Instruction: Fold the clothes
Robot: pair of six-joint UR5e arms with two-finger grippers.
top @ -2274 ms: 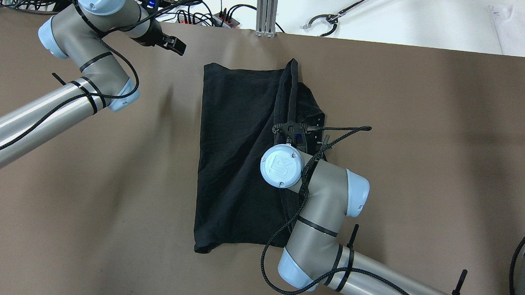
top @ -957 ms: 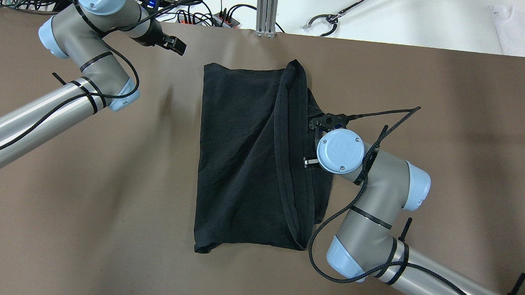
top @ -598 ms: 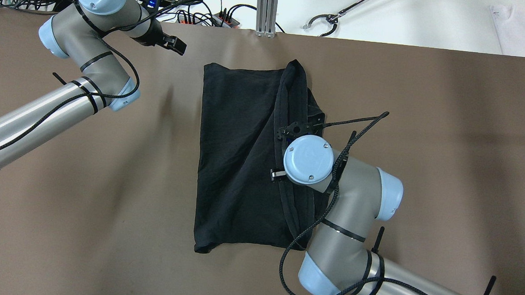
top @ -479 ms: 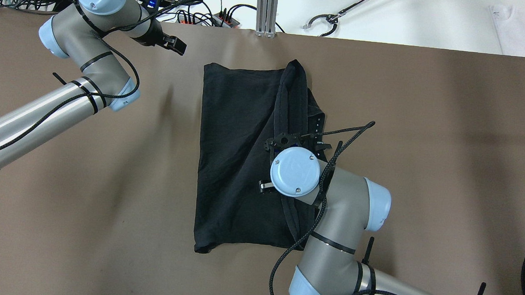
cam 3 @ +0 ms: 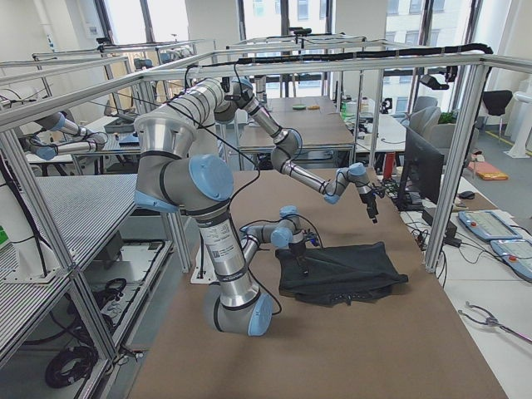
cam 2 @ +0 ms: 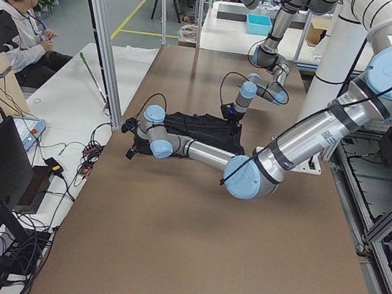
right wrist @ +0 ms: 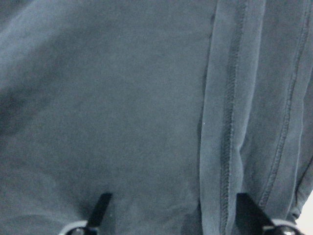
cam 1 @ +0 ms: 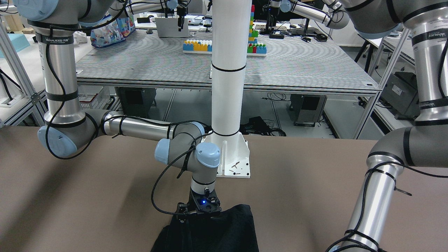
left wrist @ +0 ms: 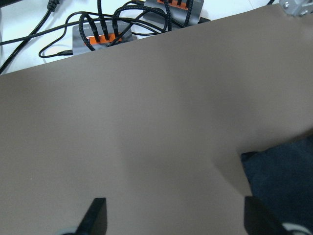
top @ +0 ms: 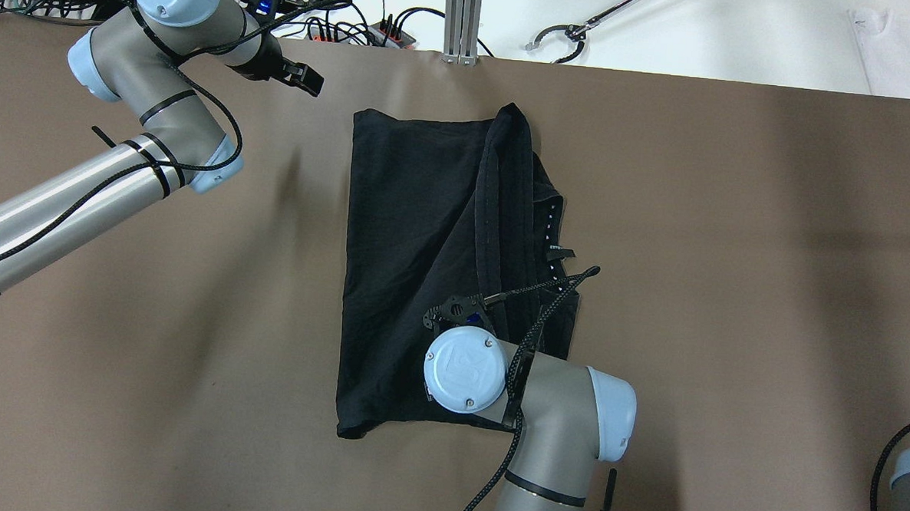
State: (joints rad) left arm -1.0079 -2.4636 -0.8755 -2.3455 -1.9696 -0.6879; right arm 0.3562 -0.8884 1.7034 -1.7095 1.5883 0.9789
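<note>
Mid-fold, by the look of it: black garment (top: 409,246) flat on the table (top: 729,298) just out from the white pillar (cam 1: 227,87), one hemmed side turned inward. Right gripper (right wrist: 171,215) spread wide, empty, low over the pillar-side end. Left gripper (left wrist: 173,218) also apart, empty, off to one side, near the garment's end away from the pillar. Next, probably: pinch the hem, carry across

clothes (top: 406,230): soft black cloth, fully matt, stitched hem visible up close
tabletop (top: 731,260): smooth brown surface, matt
right arm (top: 548,398): dull grey metal-looking body, pale-blue plastic caps with a slight sheen
pillar (cam 1: 227,87): smooth white, kinda glossy
cable (top: 554,283): black braided sleeve, rough-looking
</note>
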